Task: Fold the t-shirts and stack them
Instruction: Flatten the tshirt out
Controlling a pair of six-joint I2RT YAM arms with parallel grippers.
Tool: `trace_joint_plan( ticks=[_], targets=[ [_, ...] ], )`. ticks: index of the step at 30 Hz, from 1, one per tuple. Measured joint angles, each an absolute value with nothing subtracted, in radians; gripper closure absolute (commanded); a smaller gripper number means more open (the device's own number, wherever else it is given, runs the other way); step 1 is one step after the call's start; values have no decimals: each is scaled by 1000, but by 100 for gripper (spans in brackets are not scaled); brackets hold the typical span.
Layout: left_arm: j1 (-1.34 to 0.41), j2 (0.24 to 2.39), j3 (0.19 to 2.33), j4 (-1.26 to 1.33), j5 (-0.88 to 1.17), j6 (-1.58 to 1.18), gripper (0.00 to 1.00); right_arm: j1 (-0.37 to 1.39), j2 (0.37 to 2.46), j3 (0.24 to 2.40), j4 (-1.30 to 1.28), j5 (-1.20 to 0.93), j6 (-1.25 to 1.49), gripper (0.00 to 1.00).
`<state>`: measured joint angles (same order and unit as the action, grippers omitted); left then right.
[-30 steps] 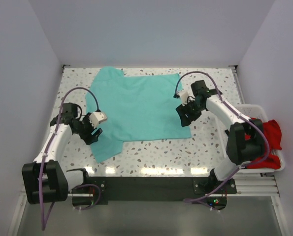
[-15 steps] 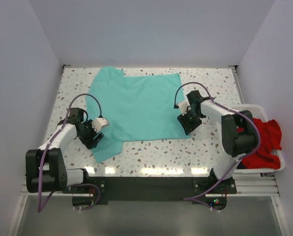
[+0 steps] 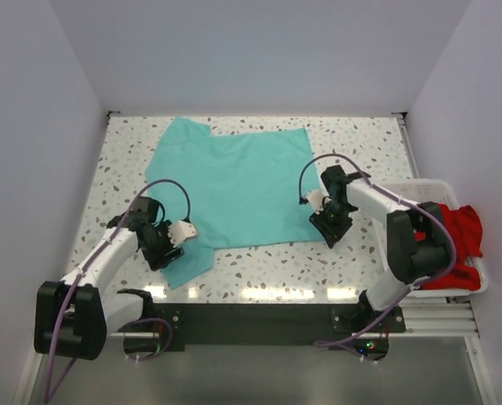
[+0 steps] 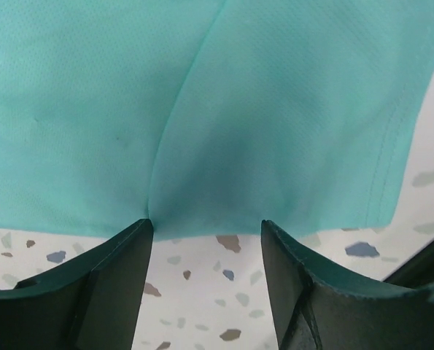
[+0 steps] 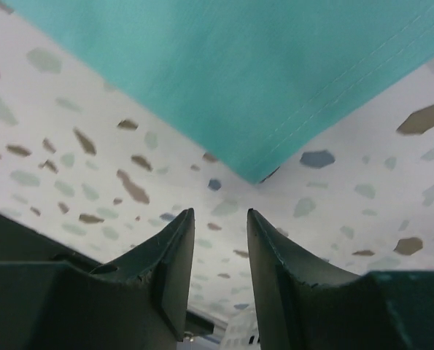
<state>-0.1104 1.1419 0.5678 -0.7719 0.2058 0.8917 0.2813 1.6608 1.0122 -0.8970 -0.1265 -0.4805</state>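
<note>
A teal-green t-shirt (image 3: 234, 181) lies spread flat on the speckled table (image 3: 377, 143). My left gripper (image 3: 170, 251) is low at its near left sleeve. In the left wrist view that gripper (image 4: 206, 227) is open, with the teal shirt's (image 4: 224, 109) edge right at its fingertips and bare table between the fingers. My right gripper (image 3: 330, 232) sits at the shirt's near right corner. In the right wrist view it (image 5: 219, 213) is open with a narrow gap, and the hemmed corner (image 5: 257, 171) lies just ahead, untouched. A red t-shirt (image 3: 463, 240) is bunched in the basket.
A white slatted basket (image 3: 426, 186) stands at the table's right edge, beside the right arm. White walls close in the back and both sides. The black base rail (image 3: 259, 316) runs along the near edge.
Both grippers have come down toward the near edge: the left one moved lower over the sleeve, the right one to the shirt's near right corner. The right jaws have narrowed.
</note>
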Motion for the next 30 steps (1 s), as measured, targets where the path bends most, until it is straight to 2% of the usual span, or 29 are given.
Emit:
trace_joint_plan(
  ticks=[7,10,13,19,30],
  targets=[
    [-112,1128,708,-844,234,870,33,282,1619,1186,-1021,-184,-476,62],
    [-112,1191,773,-784,245,811,33,282,1676,1267,-987,-204,-444,67],
    [-112,1273,809,-709,241,742,33,282,1758,1307,-945,-206,-414,68],
    [-110,1390,816,-622,211,646,33,282,1851,1292,-889,-175,-392,70],
    [-102,1419,747,-606,175,641,35,298,1798,1119,-819,-88,-417,75]
  ],
)
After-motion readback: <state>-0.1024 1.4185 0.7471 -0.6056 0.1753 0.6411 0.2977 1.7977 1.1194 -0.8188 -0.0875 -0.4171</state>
